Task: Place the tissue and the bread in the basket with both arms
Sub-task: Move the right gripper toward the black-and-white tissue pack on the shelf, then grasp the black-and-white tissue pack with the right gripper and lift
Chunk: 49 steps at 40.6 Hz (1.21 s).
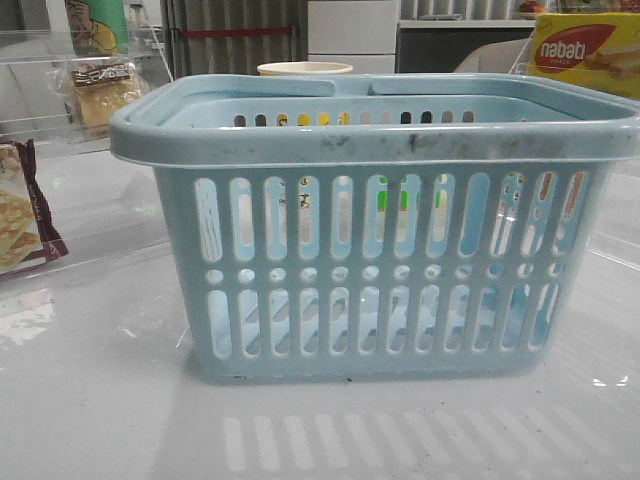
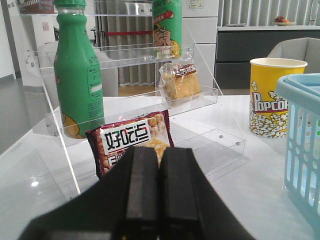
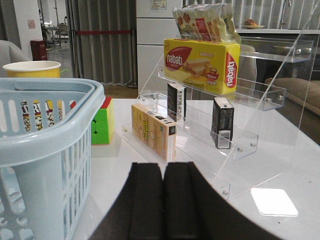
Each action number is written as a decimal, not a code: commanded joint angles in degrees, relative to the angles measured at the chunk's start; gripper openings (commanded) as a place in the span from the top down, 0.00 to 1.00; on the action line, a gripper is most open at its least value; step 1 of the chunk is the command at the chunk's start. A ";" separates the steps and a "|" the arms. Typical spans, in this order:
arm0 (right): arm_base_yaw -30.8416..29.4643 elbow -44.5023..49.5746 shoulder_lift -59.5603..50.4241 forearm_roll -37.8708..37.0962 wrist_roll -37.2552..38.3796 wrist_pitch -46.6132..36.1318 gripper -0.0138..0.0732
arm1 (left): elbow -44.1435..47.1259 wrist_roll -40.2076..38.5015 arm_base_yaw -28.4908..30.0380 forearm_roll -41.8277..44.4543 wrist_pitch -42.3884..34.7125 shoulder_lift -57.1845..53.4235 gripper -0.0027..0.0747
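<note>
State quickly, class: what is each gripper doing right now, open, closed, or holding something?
Left gripper: closed, holding nothing.
Right gripper: closed, holding nothing.

Green bottle (image 2: pixel 77 75), nabati box (image 3: pixel 202 65) on clear shelves, popcorn cup on the table.

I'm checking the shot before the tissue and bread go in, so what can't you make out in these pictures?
- Basket floor, front view: its own slotted wall hides most of it.
- Bread, front view: small, blurred behind clear shelving; the basket rim covers its lower corner.
- Snack packet, left wrist view: the left tool covers its lower part.
- Popcorn cup, right wrist view: the basket hides all but its rim.
</note>
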 commanded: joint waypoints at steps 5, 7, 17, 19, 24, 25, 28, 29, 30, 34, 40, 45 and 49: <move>-0.37 -1.56 -1.02 -0.36 0.09 -7.90 0.78 | -1.37 -0.83 -0.03 -0.13 -10.12 -0.98 0.84; -0.37 -3.39 -1.02 -0.36 0.09 -7.53 0.78 | -3.12 -0.83 -0.03 -0.13 -10.74 -0.98 0.84; -0.37 -19.16 2.83 -0.36 0.09 4.67 0.78 | -19.45 -0.83 -0.03 0.55 -2.48 3.25 0.84; -0.37 -23.15 5.00 -0.36 0.09 6.66 0.78 | -23.09 -0.83 -0.03 0.55 -0.33 5.84 0.84; -0.37 -31.66 11.44 -0.36 0.09 12.30 0.78 | -32.19 -0.83 -0.03 0.55 4.09 12.13 0.84; -0.37 -33.18 12.56 -0.36 0.09 13.57 0.78 | -33.19 -0.83 -0.03 0.55 5.40 13.27 0.84; -0.37 -39.17 16.67 -0.36 0.09 19.30 0.78 | -39.10 -0.83 -0.03 0.55 10.23 17.78 0.84; -0.37 -40.56 18.18 -0.36 0.09 21.48 0.78 | -40.47 -0.83 -0.03 0.55 12.34 18.92 0.84; -0.37 -41.87 19.32 -0.36 0.04 23.16 0.78 | -41.81 -0.83 -0.03 0.55 13.98 20.03 0.84; -0.37 -46.74 24.43 -0.36 0.04 30.43 0.78 | -47.04 -0.83 -0.03 0.55 21.38 24.74 0.84; -0.37 -48.37 30.27 -0.40 0.04 36.32 0.78 | -48.19 -0.83 -0.03 0.55 27.19 29.73 0.84; -0.37 -48.38 34.12 -1.42 0.04 40.38 0.78 | -47.40 -0.83 -0.03 0.22 32.23 32.96 0.84; -0.37 -48.36 36.95 -3.07 0.04 43.09 0.78 | -46.12 -0.83 -0.03 0.22 33.23 35.11 0.84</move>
